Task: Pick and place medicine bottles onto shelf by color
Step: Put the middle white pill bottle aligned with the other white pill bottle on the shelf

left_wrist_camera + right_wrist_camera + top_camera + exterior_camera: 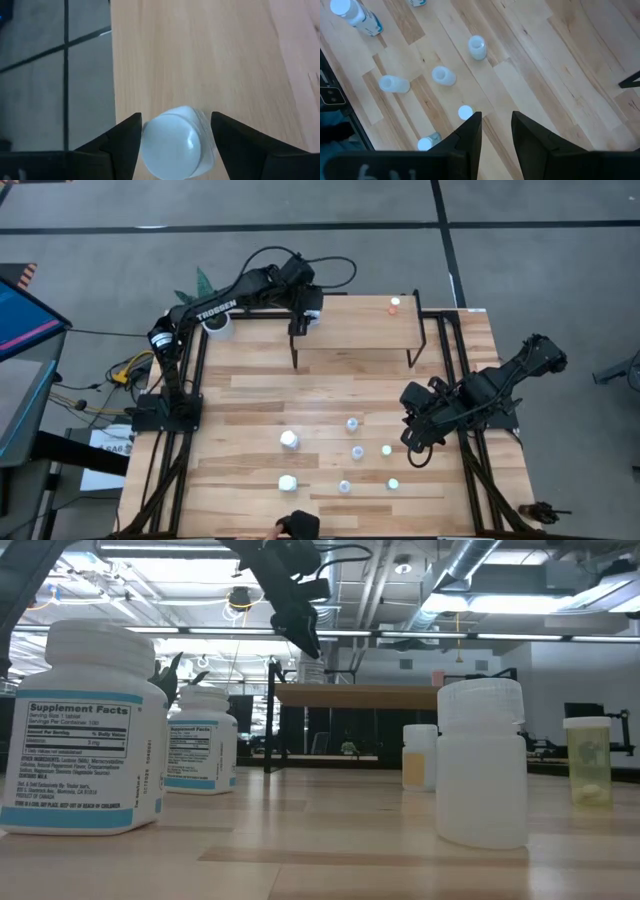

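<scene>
A white bottle (175, 142) sits between the fingers of the left tool (309, 313) at the left end of the shelf (355, 322); whether the fingers press it cannot be told. A white-capped orange bottle (394, 305) stands at the shelf's far right corner. Seven more bottles stand on the counter (250, 395) before the shelf, among them two white ones (289, 439) and pale translucent ones (352, 424). The right tool (417, 442) hovers open above the counter's right side, empty.
</scene>
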Motion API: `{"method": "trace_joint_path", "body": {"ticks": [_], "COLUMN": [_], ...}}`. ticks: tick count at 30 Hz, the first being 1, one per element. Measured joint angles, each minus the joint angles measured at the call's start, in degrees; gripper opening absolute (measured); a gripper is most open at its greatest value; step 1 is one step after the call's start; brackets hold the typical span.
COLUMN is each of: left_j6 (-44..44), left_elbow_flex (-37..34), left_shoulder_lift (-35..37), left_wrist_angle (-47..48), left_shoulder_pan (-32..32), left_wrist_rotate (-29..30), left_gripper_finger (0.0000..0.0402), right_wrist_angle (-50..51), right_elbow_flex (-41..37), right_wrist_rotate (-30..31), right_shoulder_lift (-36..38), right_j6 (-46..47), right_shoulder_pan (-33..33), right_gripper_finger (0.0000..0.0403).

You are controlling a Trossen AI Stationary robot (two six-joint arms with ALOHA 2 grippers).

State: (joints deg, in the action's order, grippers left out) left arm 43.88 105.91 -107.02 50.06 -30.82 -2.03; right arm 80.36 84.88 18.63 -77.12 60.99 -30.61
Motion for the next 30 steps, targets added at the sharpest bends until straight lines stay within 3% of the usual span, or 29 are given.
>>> {"method": "trace_joint_path", "body": {"ticks": [7,15,26,30], "left_j6": [6.5,6.3,-5.4,-11.1], "left_elbow_flex": [0.0,0.3,9.1,12.1], "left_shoulder_lift": [0.0,0.1,0.2,0.2], "left_wrist_angle": [-1.1,-1.3,16.2,24.9], "left_shoulder_pan": [1.7,5.3,16.0,19.9], "left_wrist_rotate": [3.9,8.5,9.3,6.5], "left_gripper_finger": [0.0226,0.0226,0.0226,0.0226], "right_wrist_angle": [0.0,0.0,0.0,0.0], "right_elbow_flex": [0.0,0.0,0.0,0.0], "right_wrist_rotate": [0.0,0.0,0.0,0.0], "right_shoulder_lift": [0.0,0.0,0.0,0.0], "right_j6": [0.0,0.0,0.0,0.0], "right_shoulder_pan": [0.0,0.0,0.0,0.0], "right_gripper_finger": [0.0128,0.0128,0.0128,0.0128]}}
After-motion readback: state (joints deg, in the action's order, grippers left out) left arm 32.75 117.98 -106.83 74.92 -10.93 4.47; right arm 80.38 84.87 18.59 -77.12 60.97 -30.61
